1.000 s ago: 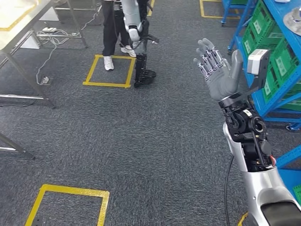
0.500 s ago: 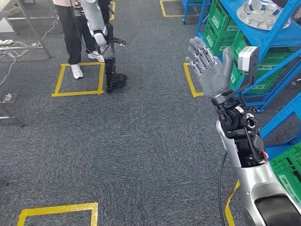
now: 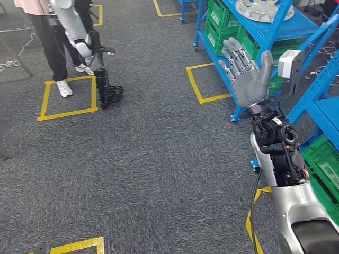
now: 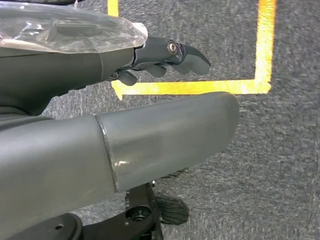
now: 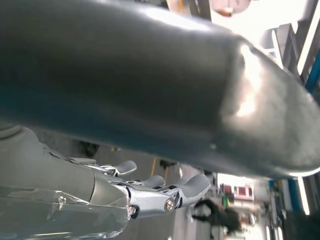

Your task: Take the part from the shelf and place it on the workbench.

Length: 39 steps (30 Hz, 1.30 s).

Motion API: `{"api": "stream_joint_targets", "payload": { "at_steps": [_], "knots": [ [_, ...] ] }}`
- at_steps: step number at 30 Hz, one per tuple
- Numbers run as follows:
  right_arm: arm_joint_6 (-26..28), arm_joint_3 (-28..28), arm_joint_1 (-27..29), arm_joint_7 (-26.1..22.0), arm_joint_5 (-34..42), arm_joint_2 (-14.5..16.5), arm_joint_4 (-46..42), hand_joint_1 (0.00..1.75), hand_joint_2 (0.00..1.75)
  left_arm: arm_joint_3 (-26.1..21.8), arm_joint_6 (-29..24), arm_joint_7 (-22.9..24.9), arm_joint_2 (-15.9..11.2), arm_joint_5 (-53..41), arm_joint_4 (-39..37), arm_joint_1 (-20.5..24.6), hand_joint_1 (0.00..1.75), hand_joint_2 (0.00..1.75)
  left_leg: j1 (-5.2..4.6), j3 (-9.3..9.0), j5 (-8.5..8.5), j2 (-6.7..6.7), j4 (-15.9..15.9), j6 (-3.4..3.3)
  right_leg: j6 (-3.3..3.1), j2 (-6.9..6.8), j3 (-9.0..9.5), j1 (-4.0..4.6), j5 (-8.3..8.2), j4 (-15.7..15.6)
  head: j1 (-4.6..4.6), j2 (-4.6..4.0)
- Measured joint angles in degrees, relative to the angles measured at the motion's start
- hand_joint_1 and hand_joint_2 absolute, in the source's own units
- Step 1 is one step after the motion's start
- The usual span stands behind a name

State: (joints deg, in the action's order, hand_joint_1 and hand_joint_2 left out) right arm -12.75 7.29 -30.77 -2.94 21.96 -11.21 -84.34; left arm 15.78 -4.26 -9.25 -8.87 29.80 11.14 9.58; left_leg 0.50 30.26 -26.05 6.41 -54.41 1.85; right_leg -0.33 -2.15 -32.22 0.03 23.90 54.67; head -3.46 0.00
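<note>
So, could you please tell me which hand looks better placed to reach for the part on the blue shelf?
The right. The right hand is raised and open beside the blue shelf, below the silver part. The left hand hangs low over the carpet.

Grey carpet floor (image 3: pixel 152 159) marked with yellow tape squares (image 3: pixel 68 98). Person (image 3: pixel 47 37) in dark trousers and white shoes standing at one square, beside a second robot (image 3: pixel 86 47). Green crates (image 3: pixel 217 24) stacked low at right.
</note>
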Motion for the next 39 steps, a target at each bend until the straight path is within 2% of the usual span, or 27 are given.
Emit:
{"api": "stream_joint_targets", "payload": {
  "at_steps": [3,5,6,7,8,9,10,11,12,13,14,16,18,19,20,21,22,23,25,27,29,31,33,35,36,37,39],
  "knots": [
    [0.1,0.0,-0.1,-0.1,-0.1,0.0,0.1,0.00,0.00,0.0,0.0,0.0,0.0,0.0,0.0,0.0,0.00,0.00,0.06,0.03,-0.22,-0.57,-0.2,0.11,-0.06,0.12,0.02,-0.04,-0.04,0.0,0.06,0.00],
    [0.2,0.0,-0.5,-0.4,-0.6,0.0,0.4,0.00,0.00,0.0,0.0,0.0,0.1,0.0,0.0,0.1,0.00,0.00,0.24,0.89,-1.48,-2.61,-2.2,0.13,-0.23,0.58,-0.04,-0.04,-0.09,0.0,0.33,0.00],
    [0.5,0.0,-0.9,-1.0,-1.4,0.0,1.4,0.00,0.00,0.0,0.0,0.1,0.1,-0.1,0.0,0.1,0.00,0.00,0.27,3.28,-2.65,-4.02,-6.4,0.02,-0.42,1.86,-0.09,0.01,-0.13,0.0,0.77,0.00],
    [0.7,0.0,-1.4,-1.6,-2.3,0.0,2.6,0.00,0.00,0.0,0.0,0.2,0.2,-0.1,0.0,0.0,0.00,0.00,0.30,4.85,-2.61,-5.53,-8.5,-0.18,-0.60,3.45,-0.11,0.04,-0.16,0.1,1.23,0.00],
    [0.9,0.0,-1.8,-2.2,-3.0,0.0,3.7,0.00,0.00,0.1,0.0,0.3,0.2,-0.2,0.0,0.0,0.00,0.00,0.27,5.64,-1.59,-6.89,-8.8,-0.44,-0.71,5.07,-0.13,0.05,-0.16,0.2,1.64,0.00],
    [1.0,-0.1,-2.3,-2.7,-3.6,0.0,4.9,0.00,0.00,0.1,0.0,0.4,0.2,-0.2,0.0,0.0,0.00,0.00,0.36,5.79,-0.26,-8.70,-7.7,-0.74,-0.68,6.76,-0.22,0.14,-0.13,0.3,1.98,0.00],
    [0.9,-0.1,-2.7,-2.9,-3.8,0.0,5.5,0.00,0.00,0.1,0.0,0.4,0.1,-0.3,0.0,0.1,0.00,0.00,0.54,4.16,1.40,-10.06,-3.7,-0.86,-0.52,7.65,-0.40,0.10,-0.12,0.4,1.96,0.00],
    [0.9,-0.2,-3.1,-3.0,-3.8,0.0,5.9,0.00,0.00,0.1,0.0,0.5,0.1,-0.3,0.0,0.1,0.00,0.00,0.60,3.34,1.87,-11.08,-1.6,-0.92,-0.25,8.40,-0.65,0.03,-0.17,0.5,1.91,0.00],
    [0.8,-0.2,-3.4,-3.1,-3.8,0.0,6.4,0.00,0.00,0.1,0.0,0.5,0.1,-0.4,0.0,0.2,0.00,0.00,0.63,3.01,1.72,-11.38,-0.9,-1.00,0.10,9.16,-0.90,-0.12,-0.26,0.5,1.88,0.00],
    [0.7,-0.4,-3.7,-3.3,-3.8,0.0,6.9,0.00,0.00,0.1,0.0,0.6,0.1,-0.4,0.0,0.2,0.00,0.00,0.55,2.89,1.71,-10.75,-0.6,-1.10,0.49,9.92,-1.08,-0.29,-0.39,0.4,1.83,0.00],
    [0.7,-0.5,-3.9,-3.5,-3.8,0.0,7.4,0.00,0.00,0.2,0.0,0.6,0.1,-0.4,0.0,0.3,0.00,0.00,0.51,2.71,1.78,-10.08,-0.4,-1.34,0.84,10.00,-1.21,-0.41,-0.36,0.4,1.85,0.00],
    [0.6,-0.8,-4.7,-4.0,-3.9,-0.1,8.4,0.00,0.00,0.2,0.0,0.6,0.1,-0.3,0.0,0.6,0.00,0.00,0.51,2.24,1.90,-8.64,0.1,-1.90,1.46,7.23,-2.55,-0.29,1.27,3.0,1.42,0.00],
    [0.4,-0.8,-5.5,-4.6,-4.2,-0.2,9.7,0.00,0.00,0.2,0.1,0.6,0.1,-0.1,0.0,0.7,0.00,0.00,0.33,1.92,1.80,-7.20,0.2,-2.30,1.97,3.53,-6.04,-0.24,4.92,10.5,0.80,0.00],
    [0.3,-0.8,-5.7,-4.9,-4.5,-0.2,10.4,0.00,0.00,0.2,0.1,0.6,0.0,0.0,0.0,0.6,0.00,0.00,0.24,1.86,1.72,-6.47,0.2,-2.42,2.17,2.86,-7.99,-0.35,6.52,14.6,0.60,0.00],
    [0.2,-0.8,-5.8,-5.1,-4.7,-0.2,11.0,0.00,0.00,0.2,0.1,0.6,0.0,0.0,0.0,0.6,0.00,0.00,0.18,1.82,1.64,-5.76,0.2,-2.46,2.29,2.61,-9.33,-0.47,7.26,17.4,0.47,0.00],
    [0.1,-0.7,-5.9,-5.2,-4.8,-0.2,11.6,0.00,0.00,0.2,0.0,0.6,0.0,0.1,0.0,0.5,0.00,0.00,0.15,1.75,1.54,-5.06,0.2,-2.45,2.35,2.49,-9.61,-0.55,6.90,17.9,0.29,0.00],
    [0.1,-0.7,-6.0,-5.4,-4.8,-0.2,12.1,0.00,0.00,0.2,0.0,0.6,0.0,0.2,0.0,0.5,0.00,0.00,0.13,1.61,1.41,-4.39,0.2,-2.38,2.32,2.24,-8.60,-0.60,5.45,15.9,0.03,0.00],
    [0.0,-0.7,-6.3,-5.5,-4.8,-0.2,12.4,0.00,0.00,0.2,0.0,0.6,0.0,0.2,0.0,0.6,0.00,0.00,0.11,1.38,1.24,-3.74,0.2,-2.27,2.20,1.58,-6.50,-0.58,3.30,11.9,-0.24,0.00],
    [-0.2,-0.7,-7.1,-5.7,-4.8,-0.2,13.1,0.00,0.00,0.2,0.0,0.6,0.0,0.2,0.0,0.6,0.00,0.00,-0.11,0.92,0.87,-2.62,0.2,-1.90,1.72,-1.13,-2.19,0.01,0.46,3.6,-0.63,0.00],
    [-0.2,-0.6,-7.7,-5.8,-4.8,-0.2,13.7,0.00,0.00,0.2,0.0,0.6,0.0,0.3,0.0,0.6,0.00,0.00,-0.41,0.68,0.65,-1.46,0.2,-1.50,0.98,-2.43,-0.55,0.65,0.16,0.5,-0.56,0.00],
    [-0.2,-0.6,-7.8,-5.8,-4.8,-0.2,14.1,0.00,0.00,0.2,0.0,0.6,0.0,0.3,0.0,0.6,0.00,0.00,-0.48,0.45,0.46,-0.33,0.2,-1.06,0.23,-1.10,-0.43,0.69,-0.04,0.2,-0.33,0.00],
    [-0.2,-0.6,-8.0,-5.8,-4.8,-0.2,14.4,0.00,0.00,0.2,0.0,0.6,0.0,0.4,0.0,0.7,0.00,0.00,-0.24,0.91,-1.00,-1.67,-1.5,-0.59,-0.39,0.18,-0.23,0.45,-0.33,-0.2,-0.03,0.00],
    [-0.3,-0.6,-8.3,-5.9,-4.8,-0.1,14.6,0.00,0.00,0.2,0.0,0.6,0.0,0.4,0.0,0.7,0.00,0.00,0.02,4.07,-4.53,-4.52,-8.2,-0.33,-0.86,1.40,-0.13,0.26,-0.50,-0.3,0.57,0.00],
    [-0.3,-0.5,-8.3,-5.8,-4.8,-0.1,15.1,0.00,0.00,0.2,-0.1,0.6,0.0,0.4,0.0,0.4,0.00,0.00,0.02,8.46,-7.24,-5.82,-16.2,-0.26,-1.09,2.85,-0.21,0.29,-0.53,-0.3,1.25,0.00],
    [-0.3,-0.5,-8.3,-5.8,-4.8,0.0,15.3,0.00,0.00,0.2,-0.2,0.6,0.0,0.4,0.0,0.3,0.00,0.00,0.00,9.57,-6.99,-6.04,-17.6,-0.31,-1.13,3.67,-0.22,0.31,-0.54,-0.3,1.51,0.00],
    [-0.3,-0.5,-8.2,-5.8,-4.8,0.1,15.5,0.00,0.00,0.2,-0.2,0.6,0.0,0.4,0.0,0.2,0.00,0.00,-0.02,9.51,-5.55,-6.21,-16.6,-0.41,-1.13,4.54,-0.20,0.33,-0.54,-0.2,1.71,0.00],
    [-0.3,-0.5,-8.3,-5.9,-4.8,0.1,15.9,0.00,0.00,0.2,-0.3,0.6,0.0,0.4,0.0,0.3,0.00,0.00,0.10,6.37,-0.89,-7.71,-8.5,-0.75,-1.02,6.15,-0.17,0.28,-0.47,0.0,1.91,0.00]
  ]
}}
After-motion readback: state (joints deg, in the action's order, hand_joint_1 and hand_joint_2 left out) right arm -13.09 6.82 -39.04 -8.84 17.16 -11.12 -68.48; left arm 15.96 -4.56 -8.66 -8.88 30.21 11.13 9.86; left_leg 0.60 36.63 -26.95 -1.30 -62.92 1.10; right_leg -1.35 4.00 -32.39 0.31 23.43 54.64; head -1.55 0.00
